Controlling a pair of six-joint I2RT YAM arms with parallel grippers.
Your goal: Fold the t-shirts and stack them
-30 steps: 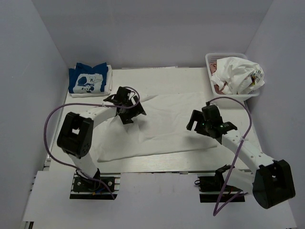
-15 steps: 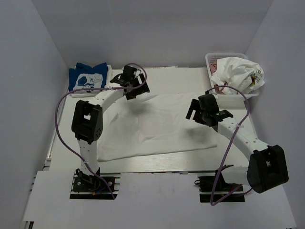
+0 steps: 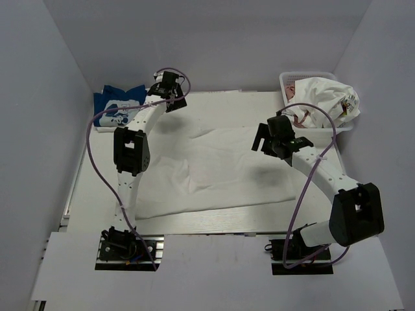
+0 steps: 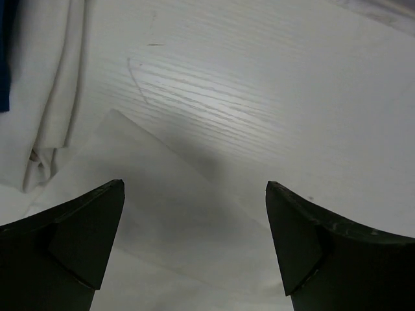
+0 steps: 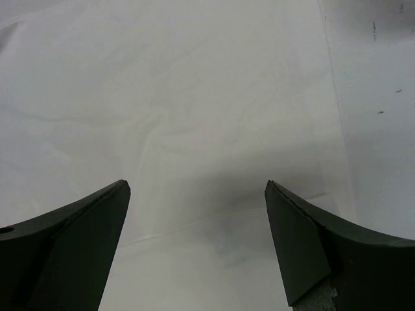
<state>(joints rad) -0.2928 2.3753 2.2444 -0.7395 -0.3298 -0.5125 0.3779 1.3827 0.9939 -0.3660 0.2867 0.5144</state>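
Observation:
A plain white t-shirt [image 3: 220, 168] lies spread flat across the table. My left gripper [image 3: 166, 91] is open and empty, hovering at the shirt's back left corner [image 4: 162, 220], next to the stack. That stack at the back left has a folded blue t-shirt with white graphic [image 3: 117, 109] on top of a folded white one [image 4: 45, 97]. My right gripper [image 3: 275, 137] is open and empty above the spread shirt's right part [image 5: 162, 97], near its right edge. A crumpled white t-shirt with print [image 3: 324, 98] fills the basket.
The white lattice basket [image 3: 285, 81] stands at the back right corner. Grey walls close in the table on the left, back and right. Bare table [image 4: 292, 97] shows behind the shirt and to its right [image 5: 376, 97]. Purple cables loop along both arms.
My left gripper swung from over the shirt's left part to the back left by the stack. My right gripper moved a little toward the back. Both stayed open.

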